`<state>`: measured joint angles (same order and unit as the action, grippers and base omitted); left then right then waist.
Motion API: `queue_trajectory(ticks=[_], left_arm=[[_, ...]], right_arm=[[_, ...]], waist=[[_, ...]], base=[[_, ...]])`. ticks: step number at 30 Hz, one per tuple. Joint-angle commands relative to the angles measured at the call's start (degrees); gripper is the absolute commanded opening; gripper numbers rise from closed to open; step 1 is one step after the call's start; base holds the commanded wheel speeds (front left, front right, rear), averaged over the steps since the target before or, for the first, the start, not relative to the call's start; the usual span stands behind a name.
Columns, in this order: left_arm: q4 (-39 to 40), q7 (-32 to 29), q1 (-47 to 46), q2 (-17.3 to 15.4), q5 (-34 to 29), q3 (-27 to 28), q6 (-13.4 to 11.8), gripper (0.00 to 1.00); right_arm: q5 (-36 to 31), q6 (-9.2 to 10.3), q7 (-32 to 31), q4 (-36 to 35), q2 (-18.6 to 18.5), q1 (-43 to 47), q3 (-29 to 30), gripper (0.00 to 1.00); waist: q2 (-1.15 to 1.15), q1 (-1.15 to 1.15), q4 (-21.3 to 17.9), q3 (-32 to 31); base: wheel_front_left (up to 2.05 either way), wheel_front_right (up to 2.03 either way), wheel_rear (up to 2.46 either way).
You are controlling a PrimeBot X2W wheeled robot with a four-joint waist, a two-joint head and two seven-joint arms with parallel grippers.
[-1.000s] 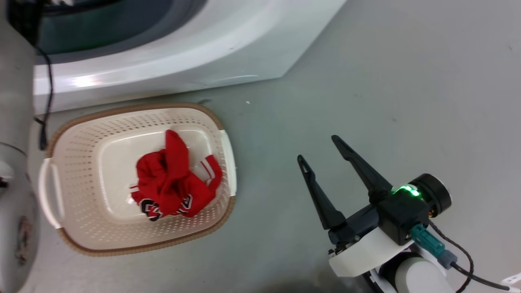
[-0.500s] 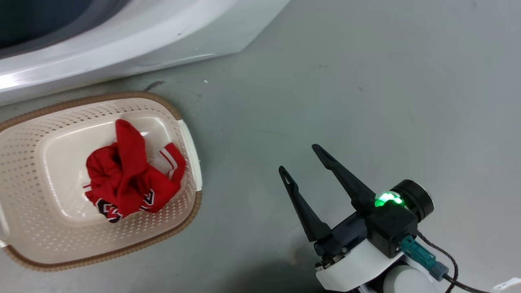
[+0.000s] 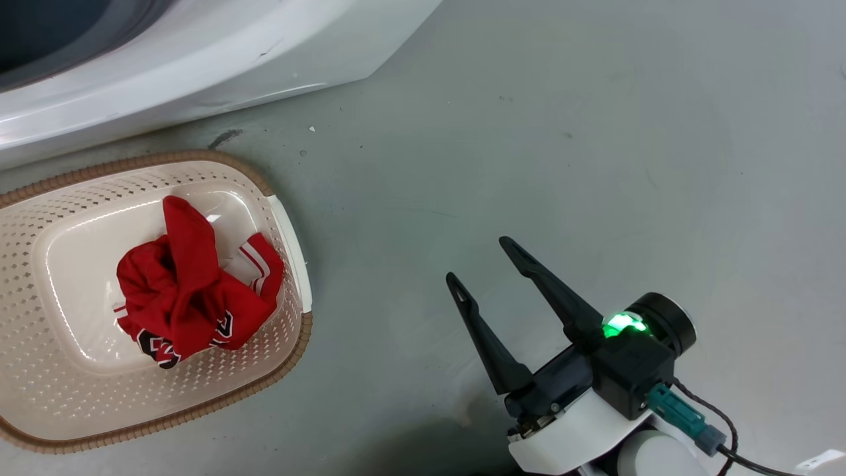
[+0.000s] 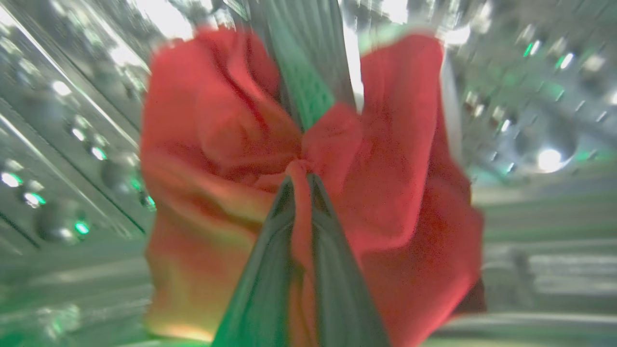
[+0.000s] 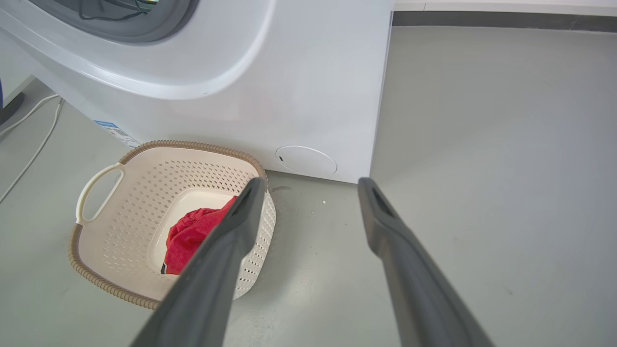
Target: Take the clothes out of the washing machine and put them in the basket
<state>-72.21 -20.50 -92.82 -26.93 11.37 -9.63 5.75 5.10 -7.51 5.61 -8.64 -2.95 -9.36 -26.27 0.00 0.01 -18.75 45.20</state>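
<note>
- Two red garments are in sight: a bunched red jersey with white striped trim [image 3: 192,291] lies on the bottom of the cream perforated plastic basket with a brown rim [image 3: 132,162], and a red fabric bundle [image 4: 217,135] hangs inside the perforated steel drum [image 4: 58,144].
- Left gripper [image 4: 300,180]: its dark fingers are clamped on a pinched fold of the red fabric bundle, which spreads out to both sides of them. This wrist view is blurred.
- Right gripper [image 3: 478,260]: spread wide with nothing between the fingers, over bare grey floor [image 3: 595,165] and well apart from the basket. Its fingers point toward the white front-loading washing machine [image 3: 198,66].
- The basket stands on the floor just beside the washing machine, its long axis running along the machine's front. One white side handle [image 3: 291,225] faces the right gripper.
- The jersey's long axis runs crosswise to the basket's. A narrow fold points toward the machine, and the striped trim lies toward the handle end.
- Black-and-white lettering shows on the jersey's near edge, too folded to read.
- A small blue-and-white sticker [image 5: 115,132] sits low on the machine's front, its print too small to read. A round cap [image 5: 306,160] is set near the bottom corner.
</note>
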Motion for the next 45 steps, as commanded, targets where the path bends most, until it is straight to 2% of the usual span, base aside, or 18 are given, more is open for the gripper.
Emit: queue_trajectory(ticks=[1, 10, 17, 22, 28, 32, 37, 45], left_arm=[[1.0, 1.8, 0.7, -0.4, 0.0, -0.2, -0.7, 0.00], [6.4, 20.8, 5.5, 0.6, 0.7, 0.2, -3.2, 0.00], [7.6, 33.5, 10.7, 2.1, 0.4, -0.9, -3.6, 0.00], [9.5, 35.6, 15.0, 3.3, 1.9, 0.4, -3.8, 0.00], [20.0, 35.8, 24.4, 3.5, 3.4, 4.5, -4.2, 0.00], [24.1, 35.8, 29.4, 4.2, 4.1, 7.2, -3.9, 0.00], [28.8, 35.8, 37.0, 5.8, 3.4, 9.8, -2.9, 0.00], [35.1, 35.8, 48.5, 10.8, 1.9, 13.2, -1.8, 0.00]], right_arm=[[0.5, 0.04, 0.4, 0.1, 0.1, -0.7, 0.4, 1.00], [0.2, 0.04, 0.1, 0.7, 0.1, -1.3, 1.7, 1.00], [0.3, 0.04, -0.5, 1.3, 0.1, -1.0, 3.0, 1.00], [0.4, 0.04, -0.6, 1.8, 0.1, -0.4, 3.7, 1.00], [0.5, 0.04, -1.0, 2.4, 0.1, 0.5, 4.6, 1.00], [0.4, 0.04, -1.3, 2.9, 0.1, 1.5, 5.0, 1.00], [0.2, 0.04, -2.1, 3.7, 0.1, 2.8, 5.4, 1.00], [0.4, 0.04, -3.5, 4.5, 0.1, 5.3, 5.7, 1.00]], waist=[[0.00, -0.01, 0.0, -0.1], [0.00, -0.01, 0.7, -3.5], [0.00, -0.01, 1.5, -7.8], [0.00, -0.01, 1.7, -11.2], [0.00, -0.01, 2.1, -15.2], [0.00, -0.01, 2.5, -17.7], [0.00, -0.01, 3.4, -22.0], [0.00, -0.01, 5.6, -28.6]], base=[[0.00, 0.00, 0.00], [0.00, 0.00, 0.00], [0.00, 0.00, 0.00], [0.00, 0.00, 0.00], [0.00, 0.00, 0.00], [0.00, 0.00, 0.00], [0.00, 0.00, 0.00], [0.00, 0.00, 0.00]])
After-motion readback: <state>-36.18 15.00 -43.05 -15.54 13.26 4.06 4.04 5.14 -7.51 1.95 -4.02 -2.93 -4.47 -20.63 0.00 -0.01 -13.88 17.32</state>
